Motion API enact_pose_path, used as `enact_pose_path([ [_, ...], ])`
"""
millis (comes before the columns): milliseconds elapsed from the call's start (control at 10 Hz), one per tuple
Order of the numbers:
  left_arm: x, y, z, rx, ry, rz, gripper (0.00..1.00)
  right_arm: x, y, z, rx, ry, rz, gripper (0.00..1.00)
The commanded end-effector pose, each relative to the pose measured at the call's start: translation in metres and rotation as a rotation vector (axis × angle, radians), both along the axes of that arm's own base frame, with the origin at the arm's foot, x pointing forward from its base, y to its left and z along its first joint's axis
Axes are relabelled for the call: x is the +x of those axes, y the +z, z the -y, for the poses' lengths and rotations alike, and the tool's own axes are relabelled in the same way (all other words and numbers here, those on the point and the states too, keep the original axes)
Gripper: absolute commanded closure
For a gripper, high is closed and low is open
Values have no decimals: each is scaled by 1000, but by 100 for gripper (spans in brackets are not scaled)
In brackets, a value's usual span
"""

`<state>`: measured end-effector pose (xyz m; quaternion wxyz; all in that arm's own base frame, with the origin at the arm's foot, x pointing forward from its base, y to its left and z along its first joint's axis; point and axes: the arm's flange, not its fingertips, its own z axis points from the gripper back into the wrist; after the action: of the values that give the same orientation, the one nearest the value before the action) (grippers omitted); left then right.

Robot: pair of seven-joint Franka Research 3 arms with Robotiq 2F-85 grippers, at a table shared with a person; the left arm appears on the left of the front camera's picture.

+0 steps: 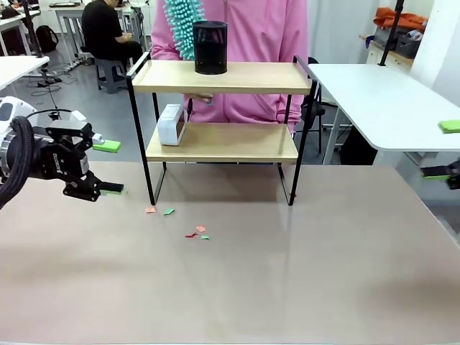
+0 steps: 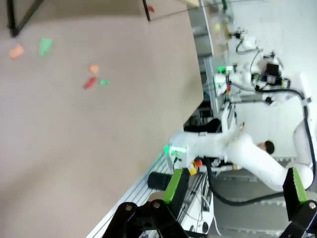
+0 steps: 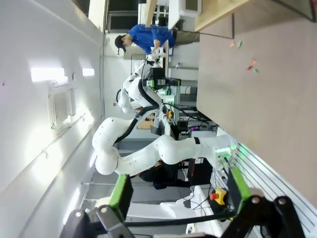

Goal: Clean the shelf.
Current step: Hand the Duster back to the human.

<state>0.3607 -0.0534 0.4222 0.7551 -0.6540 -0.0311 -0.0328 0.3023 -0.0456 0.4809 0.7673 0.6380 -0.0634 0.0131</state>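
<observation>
My left gripper [image 1: 109,167] hangs wide open and empty above the table's [image 1: 287,287] left edge. My right gripper [image 1: 444,149] is wide open too, off at the right edge. The shelf [image 1: 223,140] stands mid-table, far side, holding a black cylinder [image 1: 210,47] above and a white box [image 1: 171,124] below. A person [image 1: 244,43] behind it holds a duster [image 1: 181,21]. Paper scraps [image 1: 176,221] lie in front. I judge cleaning barely begun; next, likely, the 2 items must be cleared.

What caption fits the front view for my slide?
Two-tier shelf holding a black cylinder and white box, paper scraps in front.
</observation>
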Motion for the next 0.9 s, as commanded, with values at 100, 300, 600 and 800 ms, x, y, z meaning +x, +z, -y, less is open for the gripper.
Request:
enact_pose_path([
  [100, -5, 0, 16, 8, -59, 0, 0, -12, 7, 18, -7, -28, 17, 0],
  [300, -5, 0, 16, 8, -59, 0, 0, -12, 7, 18, -7, -28, 17, 0],
  [600, -5, 0, 16, 8, -59, 0, 0, -12, 7, 18, -7, -28, 17, 0],
  [800, -5, 0, 16, 8, -59, 0, 0, -12, 7, 18, -7, -28, 17, 0],
])
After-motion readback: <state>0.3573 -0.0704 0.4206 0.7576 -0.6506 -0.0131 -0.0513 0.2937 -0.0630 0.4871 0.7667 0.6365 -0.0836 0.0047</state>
